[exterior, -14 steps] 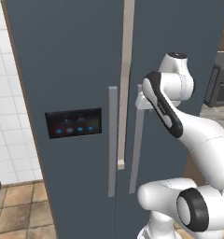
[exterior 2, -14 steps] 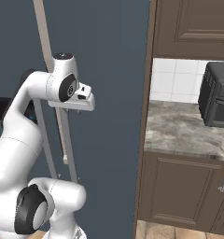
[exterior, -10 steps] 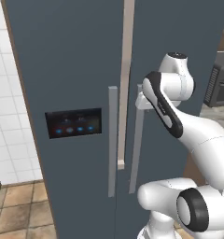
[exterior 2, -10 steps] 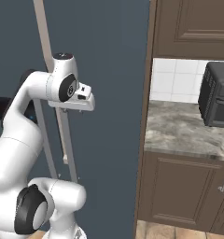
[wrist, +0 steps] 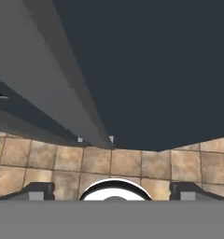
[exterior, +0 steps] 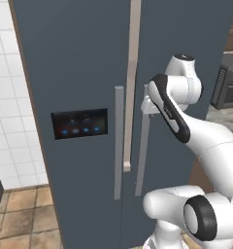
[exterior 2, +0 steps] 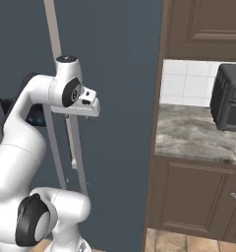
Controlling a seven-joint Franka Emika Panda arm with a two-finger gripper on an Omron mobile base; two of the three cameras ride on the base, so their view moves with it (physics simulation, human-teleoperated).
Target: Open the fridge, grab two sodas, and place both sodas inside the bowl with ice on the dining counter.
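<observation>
Against the closed fridge, fingers spread wide and empty just beside the right handle: door likely heavy and stiff, so grasp that rigid bar mid-length.

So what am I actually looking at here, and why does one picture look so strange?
It is a white robot arm on a driving base in a simulated kitchen, facing a slate-blue fridge whose doors look shut. Two cameras ride behind the arm, left and right; the right one also sees a stone counter with a black appliance. The strange picture comes from a camera on the hand, looking down along the fridge door handle to the tiled floor. The gripper is open and holds nothing.
</observation>
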